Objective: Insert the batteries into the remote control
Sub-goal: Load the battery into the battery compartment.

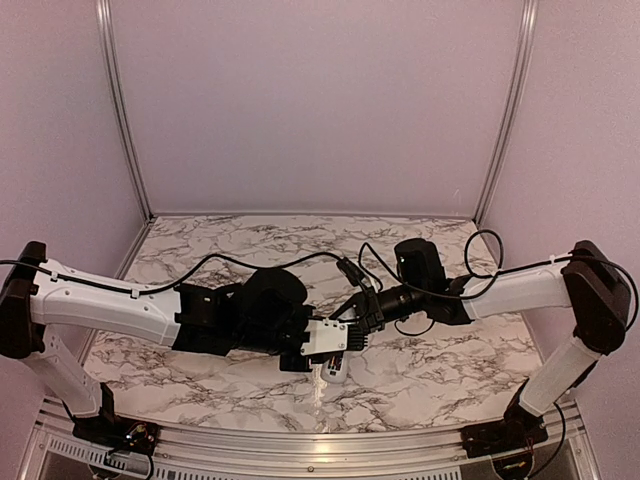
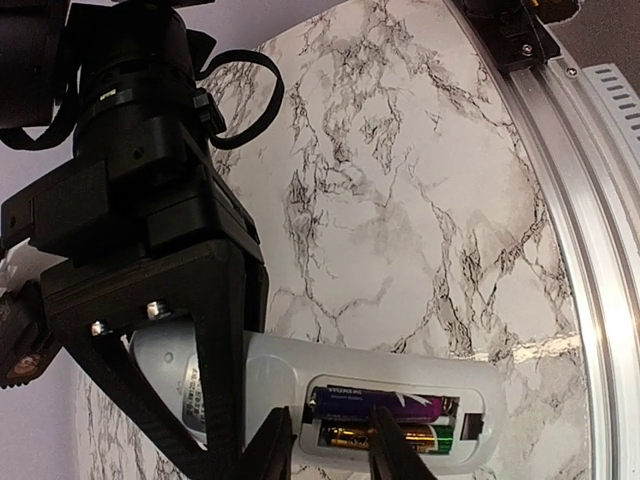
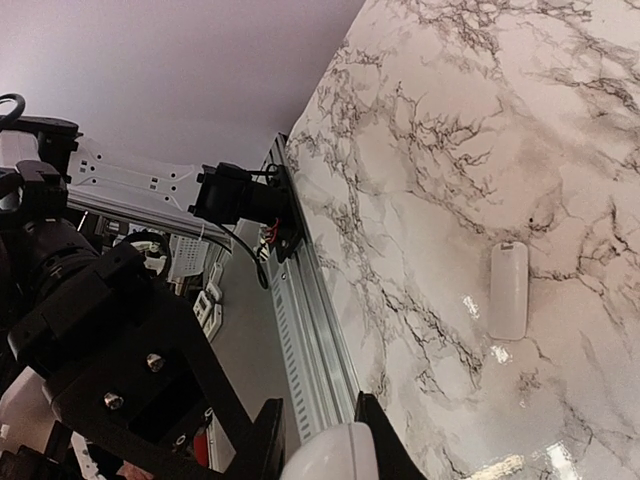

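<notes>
White remote control (image 2: pixel 280 368) is held up off the marble counter (image 1: pixel 450 370) between the two arms, and the right gripper (image 3: pixel 318 438) has its jaws clamped on the rounded end. Left gripper (image 2: pixel 330 447) has its jaws set narrow, straddling the open battery bay, but I can't tell if they're actually pinching anything. Both batteries (image 2: pixel 380 405) sit side by side in that bay, one purple, one gold and green, and a small white cover (image 3: pixel 508 290) lies flat on the counter.

Overhead plus wrist close-ups on remote control (image 2: pixel 380 362)
</notes>
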Controlling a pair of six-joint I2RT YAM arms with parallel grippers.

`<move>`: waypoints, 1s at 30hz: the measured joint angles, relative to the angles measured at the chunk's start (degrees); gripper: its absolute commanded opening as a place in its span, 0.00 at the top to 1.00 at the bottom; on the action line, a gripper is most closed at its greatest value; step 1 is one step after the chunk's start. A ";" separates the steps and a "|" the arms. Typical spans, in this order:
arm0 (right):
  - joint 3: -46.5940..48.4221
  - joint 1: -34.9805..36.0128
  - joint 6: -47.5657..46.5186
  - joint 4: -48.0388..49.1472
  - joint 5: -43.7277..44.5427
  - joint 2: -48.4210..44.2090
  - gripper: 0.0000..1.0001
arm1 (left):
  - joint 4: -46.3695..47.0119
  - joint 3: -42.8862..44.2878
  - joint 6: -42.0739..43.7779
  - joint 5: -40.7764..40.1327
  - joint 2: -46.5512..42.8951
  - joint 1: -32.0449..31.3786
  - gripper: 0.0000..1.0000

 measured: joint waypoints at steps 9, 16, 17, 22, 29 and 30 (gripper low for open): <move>0.00 0.00 0.02 -0.02 -0.83 1.03 1.00 | -2.86 1.57 1.33 -2.54 1.07 -1.20 0.72; 0.00 0.00 0.02 -0.26 -0.96 1.92 1.00 | -4.68 2.58 1.53 -3.96 2.10 -1.86 0.67; 0.00 0.00 0.02 -0.24 -0.96 1.92 1.00 | -4.70 2.58 1.57 -4.07 2.10 -1.86 0.65; 0.00 0.00 0.04 -0.22 -0.98 1.92 1.00 | -5.25 2.58 1.92 -4.39 1.95 -2.14 0.61; 0.04 0.02 0.13 0.22 -2.03 1.92 1.00 | -6.25 1.77 2.19 -5.09 0.24 -2.16 0.62; 0.04 0.02 0.13 0.22 -2.19 1.92 1.00 | -6.27 1.66 2.19 -5.09 0.02 -2.16 0.61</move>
